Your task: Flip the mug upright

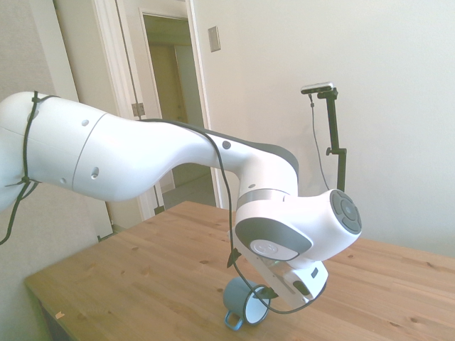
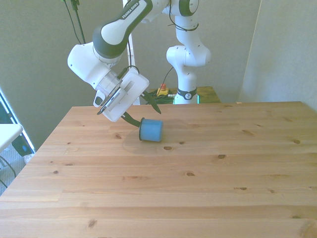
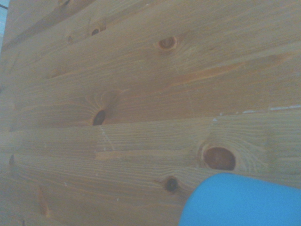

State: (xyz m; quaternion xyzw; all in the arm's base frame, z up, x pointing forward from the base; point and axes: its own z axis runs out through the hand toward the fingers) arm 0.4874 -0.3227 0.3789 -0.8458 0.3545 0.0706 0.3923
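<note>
Currently the mug point(image 1: 245, 302) is seen lying on its side on the surface point(image 2: 198, 188), toward the far edge and the front view's left, with its opening turned toward the pincer point(image 2: 132, 119) and its handle low by the wood. The pincer is wide open near the mug's rim. Nothing is held, so the mug could be rolled away or tipped over when it is rotated.
</note>
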